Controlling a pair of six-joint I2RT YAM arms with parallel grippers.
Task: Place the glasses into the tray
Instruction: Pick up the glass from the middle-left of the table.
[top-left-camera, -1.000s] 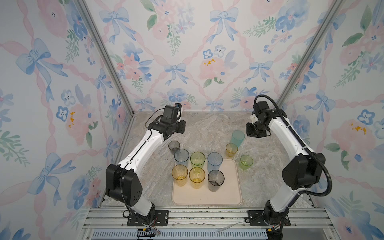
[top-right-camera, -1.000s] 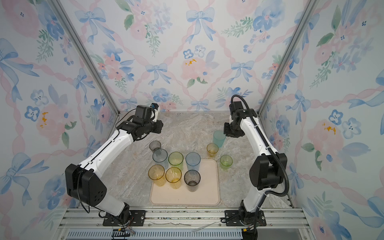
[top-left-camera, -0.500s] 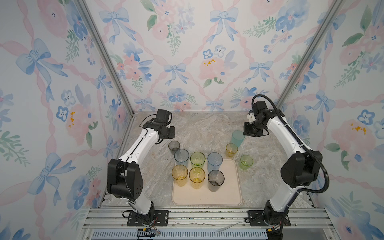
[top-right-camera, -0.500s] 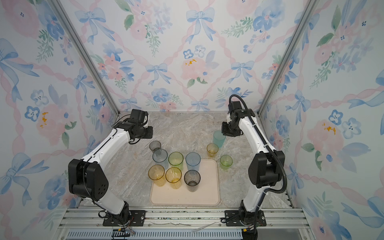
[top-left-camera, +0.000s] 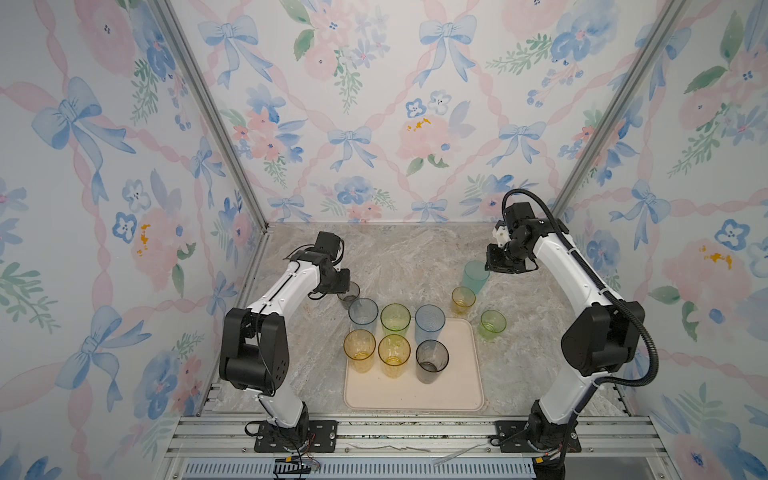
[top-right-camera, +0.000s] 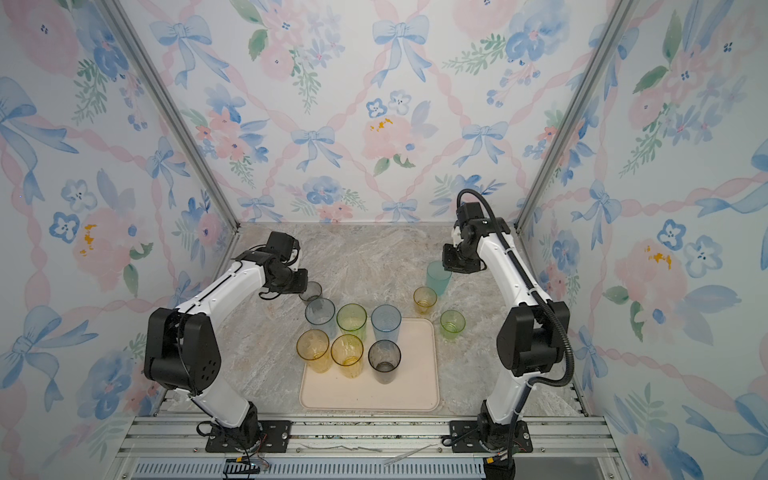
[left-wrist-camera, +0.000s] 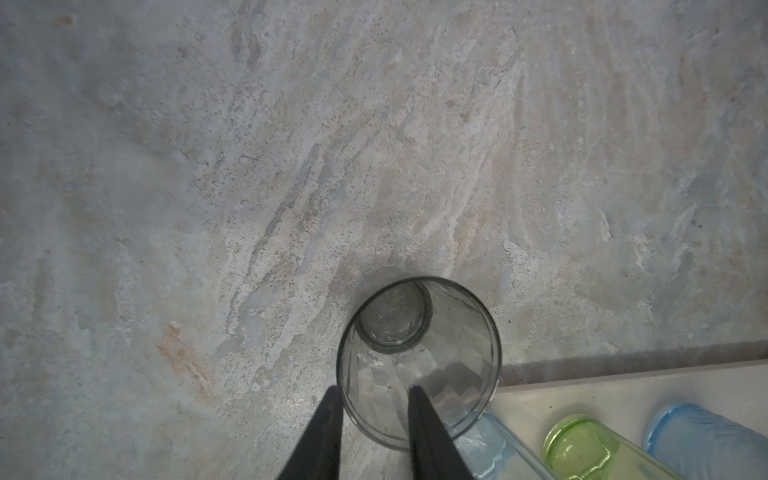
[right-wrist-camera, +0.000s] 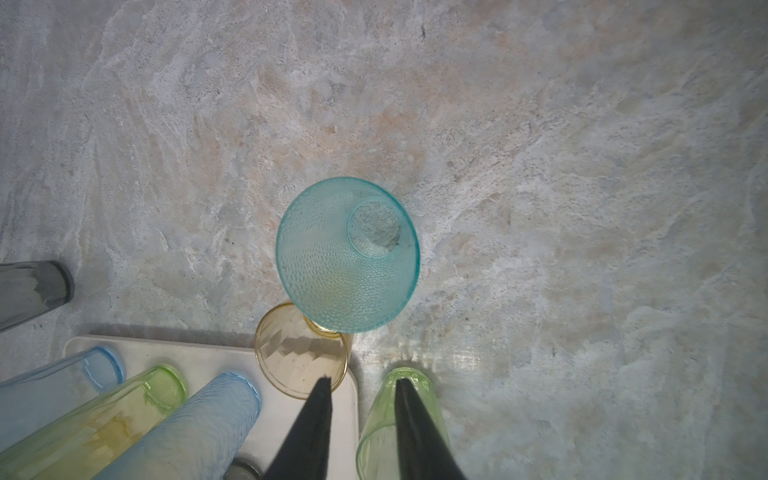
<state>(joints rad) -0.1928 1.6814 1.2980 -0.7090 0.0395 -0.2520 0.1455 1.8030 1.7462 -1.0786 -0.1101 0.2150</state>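
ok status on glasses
Left gripper open, astride small grey glass rim. Right gripper open, empty, near teal glass. Both glasses off tray. Short amber glass crowds teal.

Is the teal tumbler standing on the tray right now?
No, the teal tumbler stands on the marble tabletop, beyond the tray's far edge.

Tall translucent blue tumblers (top-left-camera: 363, 313) (top-left-camera: 429, 324): 2
Tall translucent green tumbler (top-left-camera: 395, 320): 1
Tall translucent amber tumbler (top-left-camera: 359, 353): 1
Tall translucent yellow tumbler (top-left-camera: 394, 355): 1
Tall translucent smoky-grey tumbler (top-left-camera: 432, 363): 1
Tall translucent teal tumbler (top-left-camera: 476, 277): 1
Short translucent smoky-grey tumbler (top-left-camera: 349, 293): 1
Short translucent amber tumbler (top-left-camera: 463, 300): 1
Short translucent green tumbler (top-left-camera: 493, 325): 1
Tumblers in all: 10
Flat cream rectangular tray (top-left-camera: 415, 395): 1
White robot arms (top-left-camera: 286, 286) (top-left-camera: 569, 266): 2
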